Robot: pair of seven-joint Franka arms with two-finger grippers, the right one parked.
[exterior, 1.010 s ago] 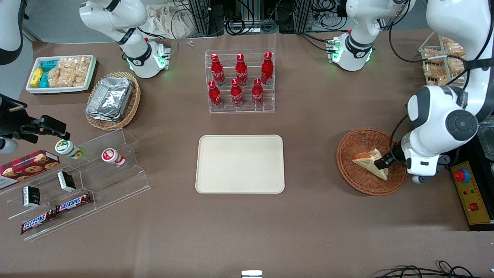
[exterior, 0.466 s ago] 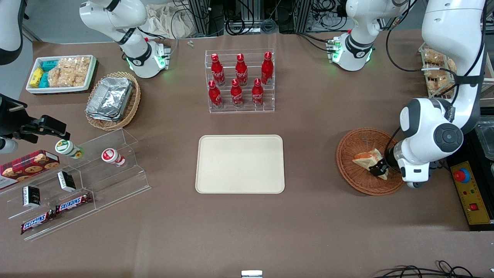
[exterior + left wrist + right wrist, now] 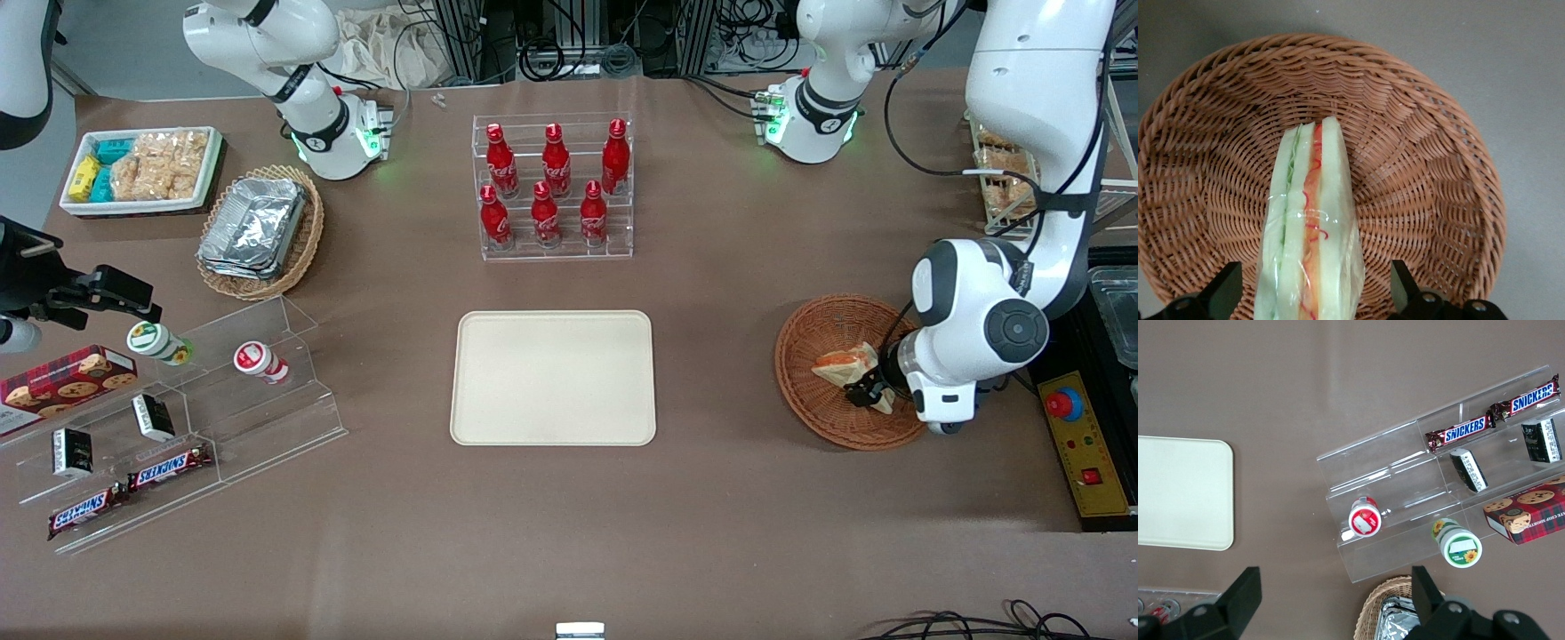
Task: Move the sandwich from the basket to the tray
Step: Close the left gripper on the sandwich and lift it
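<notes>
The sandwich (image 3: 838, 364) (image 3: 1309, 220), a plastic-wrapped wedge of pale bread with red, orange and green filling, lies in the round reddish-brown wicker basket (image 3: 794, 378) (image 3: 1431, 153) toward the working arm's end of the table. My gripper (image 3: 868, 392) (image 3: 1313, 293) is coming down above the basket, open, with one black finger on each side of the sandwich's wide end and a gap between each finger and the wrap. The cream rectangular tray (image 3: 553, 377) (image 3: 1178, 490) lies flat mid-table with nothing on it.
A clear rack of red cola bottles (image 3: 553, 187) stands farther from the front camera than the tray. A yellow box with a red stop button (image 3: 1080, 444) sits beside the basket. The acrylic snack shelf (image 3: 178, 418), foil-container basket (image 3: 258, 233) and white snack box (image 3: 142, 169) lie toward the parked arm's end.
The working arm's gripper has come down closer to the sandwich. The sandwich has stayed in the basket.
</notes>
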